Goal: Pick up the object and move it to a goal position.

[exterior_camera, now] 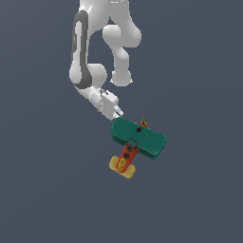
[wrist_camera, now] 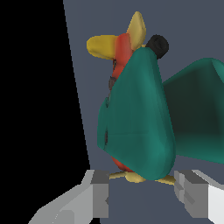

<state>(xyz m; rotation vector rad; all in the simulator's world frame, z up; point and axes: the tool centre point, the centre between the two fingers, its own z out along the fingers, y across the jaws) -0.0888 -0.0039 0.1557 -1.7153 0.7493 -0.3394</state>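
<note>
Plane: the toy airplane (exterior_camera: 137,144) lies on the flat grey-blue counter (exterior_camera: 199,199), near the middle of the exterior view and just below my hand (exterior_camera: 118,114).
Plane's parts: a wide teal-green wing (exterior_camera: 138,138) with rounded ends sits across a red-orange body (exterior_camera: 127,155); a yellow tail (exterior_camera: 122,166) points toward the lower edge of the exterior view; a tan propeller (exterior_camera: 144,122) sticks out at the far end; black screws (exterior_camera: 138,129) dot the wing and body.
Plane up close: in the wrist view the teal wing (wrist_camera: 140,118) fills most of the picture, with the red body (wrist_camera: 122,50) and yellow tail (wrist_camera: 103,46) beyond it and a black round knob (wrist_camera: 157,46) beside them.
My hand: open, with one finger (wrist_camera: 98,197) on each side of a clear gap; the wing's near edge and the tan propeller (wrist_camera: 131,177) sit just past the fingertips. I cannot tell whether either finger touches the plane; nothing is gripped.
My arm: the white arm (exterior_camera: 85,57) with a dark grey stripe comes down from the top of the exterior view and bends toward the plane.
Surroundings: I see only the plain counter around the plane; the wrist view shows a black area past the counter's edge.
Writing: none that I can read on the plane or the arm.
</note>
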